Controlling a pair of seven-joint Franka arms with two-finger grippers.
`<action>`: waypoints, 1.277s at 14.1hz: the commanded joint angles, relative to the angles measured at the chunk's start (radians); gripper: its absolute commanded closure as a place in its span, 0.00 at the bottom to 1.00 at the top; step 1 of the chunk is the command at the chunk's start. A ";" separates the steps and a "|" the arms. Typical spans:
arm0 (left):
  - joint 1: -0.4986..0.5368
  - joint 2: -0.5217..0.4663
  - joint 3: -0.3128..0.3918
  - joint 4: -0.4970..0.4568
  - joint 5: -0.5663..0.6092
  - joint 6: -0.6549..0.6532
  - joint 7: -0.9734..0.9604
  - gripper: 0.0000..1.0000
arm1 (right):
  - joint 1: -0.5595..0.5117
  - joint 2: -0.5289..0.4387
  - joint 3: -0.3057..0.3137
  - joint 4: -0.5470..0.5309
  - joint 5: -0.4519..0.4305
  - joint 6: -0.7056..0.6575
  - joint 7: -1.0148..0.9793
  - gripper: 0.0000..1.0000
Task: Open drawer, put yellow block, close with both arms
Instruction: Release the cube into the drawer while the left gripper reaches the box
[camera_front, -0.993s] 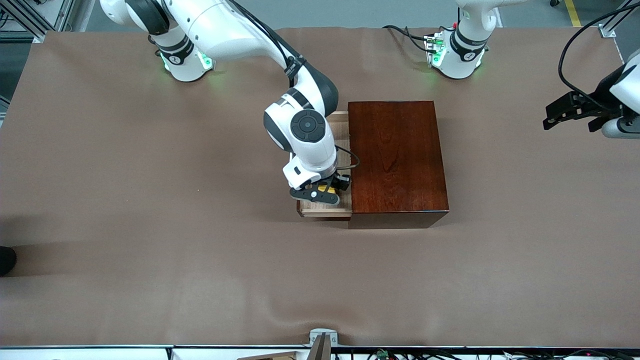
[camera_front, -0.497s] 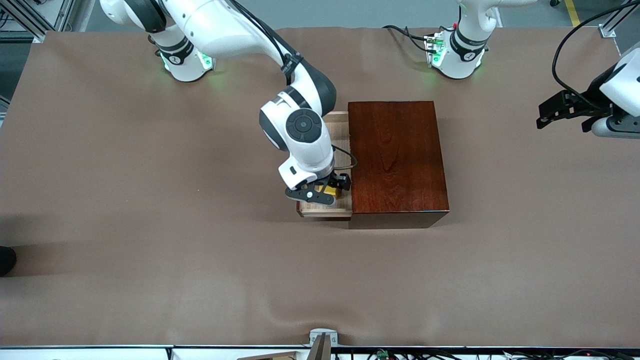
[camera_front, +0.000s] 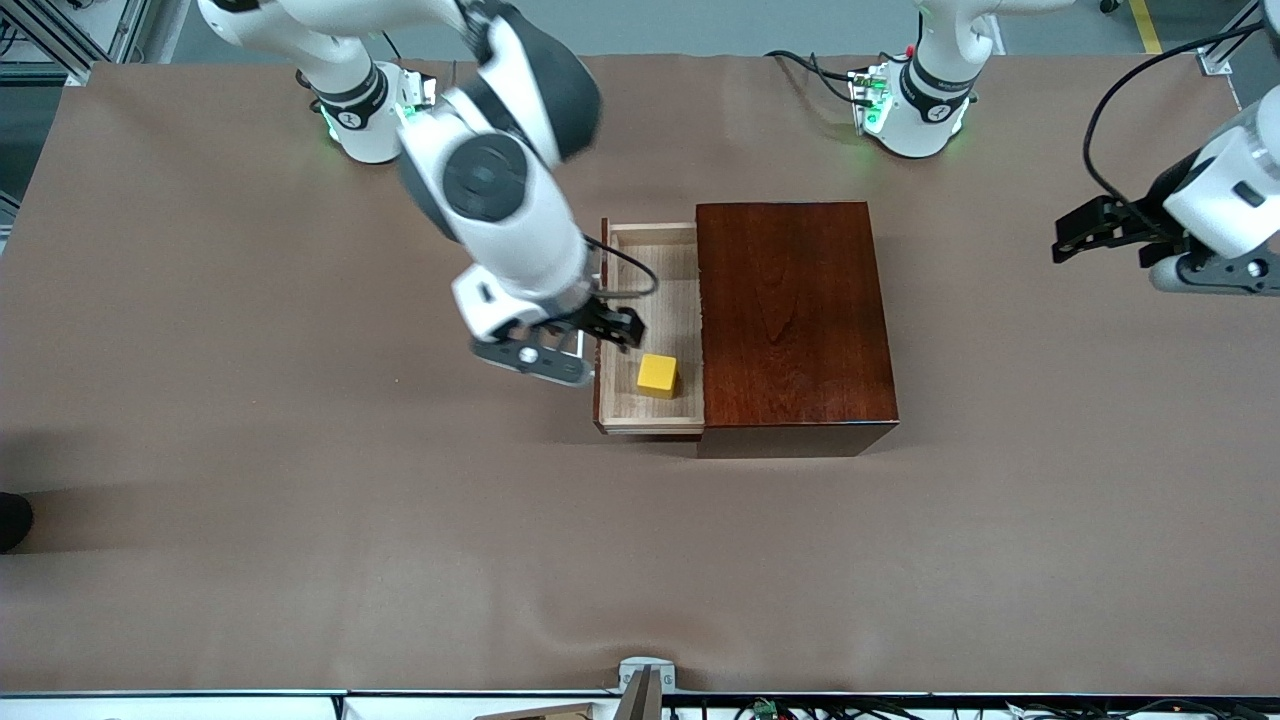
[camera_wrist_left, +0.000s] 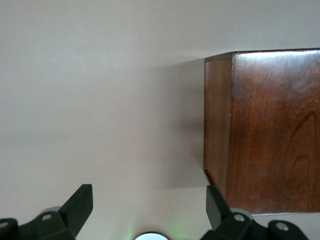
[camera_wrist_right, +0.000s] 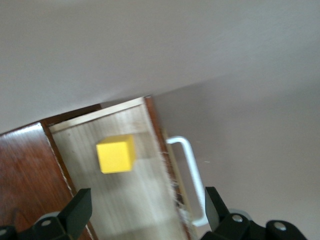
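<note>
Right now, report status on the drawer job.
Right end effector open, above drawer front. Left end effector open, waiting at its table end. Yellow block in open drawer. Nothing blocking.

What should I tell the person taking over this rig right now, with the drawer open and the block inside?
Right gripper: open, empty, over the drawer's handle edge.
Left gripper: open, empty, waiting over the table at the left arm's end.
Drawer: pulled out of the wooden box toward the right arm's end.
Yellow block: lying in the drawer, in the part nearer the front camera.
Done: drawer opened, block placed.
Left: push the drawer shut with both arms.
</note>
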 joint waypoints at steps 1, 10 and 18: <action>-0.006 0.023 -0.019 0.004 -0.003 -0.007 -0.122 0.00 | -0.070 -0.112 -0.015 -0.059 -0.014 -0.129 -0.172 0.00; -0.190 0.117 -0.020 0.015 0.001 -0.007 -0.527 0.00 | -0.417 -0.441 -0.034 -0.389 -0.121 -0.155 -0.666 0.00; -0.432 0.343 -0.019 0.178 0.008 -0.005 -0.953 0.00 | -0.601 -0.458 -0.032 -0.397 -0.174 -0.111 -0.898 0.00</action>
